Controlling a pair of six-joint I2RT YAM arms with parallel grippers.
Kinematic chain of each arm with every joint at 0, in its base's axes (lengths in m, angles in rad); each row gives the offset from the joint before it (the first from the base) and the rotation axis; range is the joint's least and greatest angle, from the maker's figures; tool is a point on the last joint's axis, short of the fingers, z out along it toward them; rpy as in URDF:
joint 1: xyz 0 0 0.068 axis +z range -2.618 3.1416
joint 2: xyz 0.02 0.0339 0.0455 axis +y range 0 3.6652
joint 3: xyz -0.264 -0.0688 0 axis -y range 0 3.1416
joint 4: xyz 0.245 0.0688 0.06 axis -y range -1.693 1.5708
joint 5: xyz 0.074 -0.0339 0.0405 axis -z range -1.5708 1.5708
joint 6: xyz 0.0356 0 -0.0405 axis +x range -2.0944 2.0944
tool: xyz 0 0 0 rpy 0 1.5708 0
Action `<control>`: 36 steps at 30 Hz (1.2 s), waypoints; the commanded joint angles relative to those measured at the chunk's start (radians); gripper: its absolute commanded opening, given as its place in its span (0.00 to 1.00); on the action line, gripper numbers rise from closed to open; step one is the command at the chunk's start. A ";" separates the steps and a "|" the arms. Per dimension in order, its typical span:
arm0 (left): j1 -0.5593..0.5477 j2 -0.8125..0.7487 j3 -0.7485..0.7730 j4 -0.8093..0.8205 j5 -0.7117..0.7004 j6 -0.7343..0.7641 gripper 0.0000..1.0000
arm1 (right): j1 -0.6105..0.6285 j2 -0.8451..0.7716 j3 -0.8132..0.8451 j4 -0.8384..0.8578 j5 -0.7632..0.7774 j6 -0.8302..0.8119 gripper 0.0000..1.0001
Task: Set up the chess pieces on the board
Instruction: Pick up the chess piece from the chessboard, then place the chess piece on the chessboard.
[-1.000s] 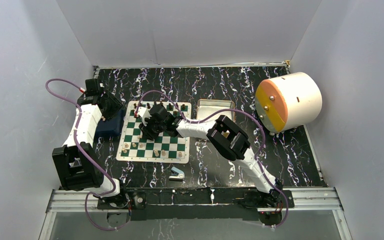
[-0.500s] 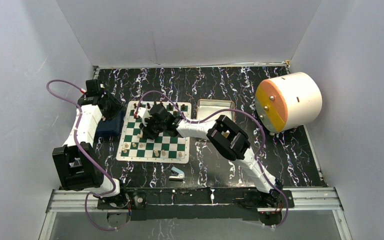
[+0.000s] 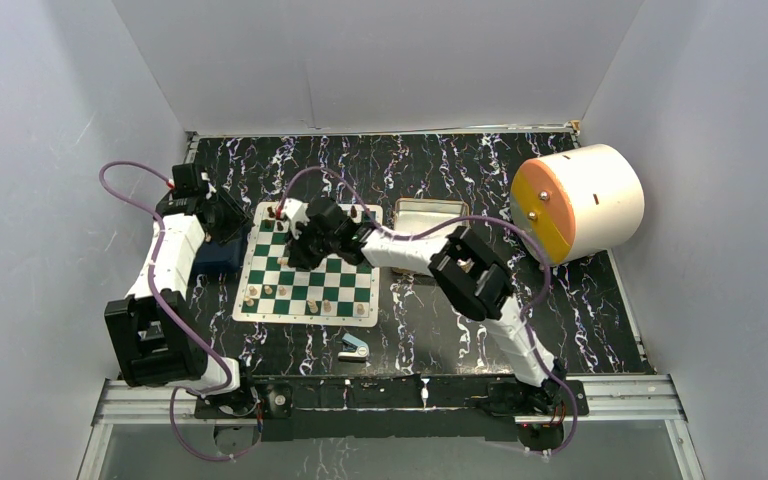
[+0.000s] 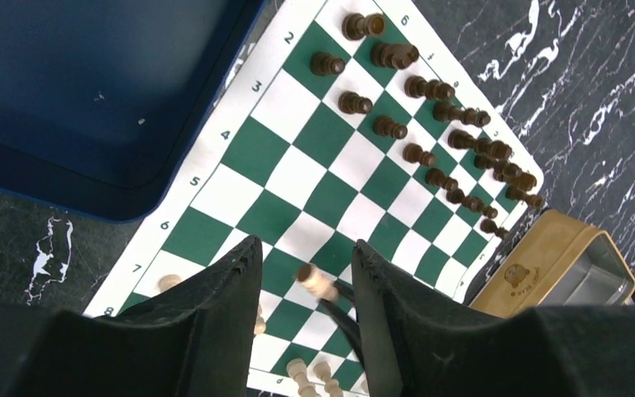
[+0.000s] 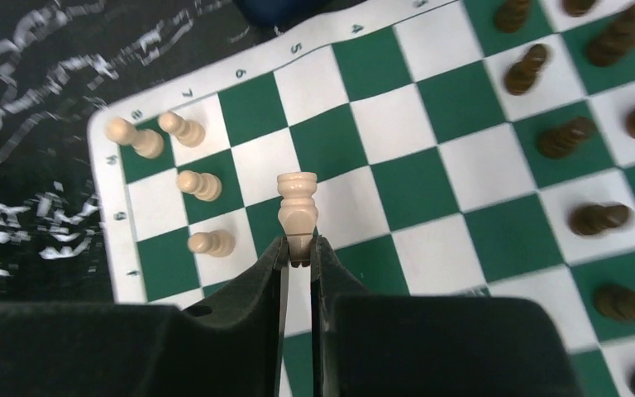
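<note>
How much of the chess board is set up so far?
The dark pieces look lined up in two rows at one end of the board. Only a few pale pieces stand at the other. The right gripper is shut on a pale piece; the left gripper is open and empty. Left to do: filling the pale rows.

Blue tray [image 3: 217, 258], silver tin [image 3: 428, 211], small stapler [image 3: 354, 347], orange-faced white drum [image 3: 588, 198].

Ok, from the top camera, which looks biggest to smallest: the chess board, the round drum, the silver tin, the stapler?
1. chess board and round drum: look about alike, so no ranking
2. silver tin
3. stapler
</note>
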 commanded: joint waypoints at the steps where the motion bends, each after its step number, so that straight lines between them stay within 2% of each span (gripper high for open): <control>1: -0.002 -0.085 -0.021 -0.008 0.066 0.038 0.41 | -0.069 -0.195 -0.039 0.009 -0.013 0.178 0.00; 6: -0.022 -0.117 -0.032 0.047 0.145 0.059 0.40 | -0.153 -0.282 -0.013 -0.219 -0.082 0.320 0.00; 9: -0.058 -0.165 -0.075 0.159 0.192 0.069 0.38 | -0.210 -0.353 -0.033 -0.342 -0.121 0.374 0.00; 12: -0.123 -0.178 -0.082 0.230 0.217 0.098 0.35 | -0.260 -0.434 -0.078 -0.436 -0.162 0.382 0.00; 15: -0.231 -0.205 -0.111 0.330 0.207 0.152 0.35 | -0.275 -0.503 -0.083 -0.584 -0.118 0.349 0.00; 17: -0.300 -0.238 -0.148 0.422 0.228 0.250 0.38 | -0.284 -0.539 -0.084 -0.656 -0.105 0.327 0.01; 22: -0.428 -0.314 -0.247 0.591 0.432 0.581 0.40 | -0.305 -0.609 -0.092 -0.777 -0.153 0.304 0.01; 27: -0.494 -0.395 -0.335 0.593 0.663 0.963 0.44 | -0.310 -0.642 -0.100 -0.815 -0.235 0.293 0.00; 31: -0.539 -0.424 -0.373 0.586 0.672 1.118 0.45 | -0.309 -0.640 -0.110 -0.829 -0.312 0.313 0.00; 36: -0.598 -0.419 -0.379 0.476 0.700 1.292 0.44 | -0.308 -0.629 -0.136 -0.807 -0.374 0.344 0.00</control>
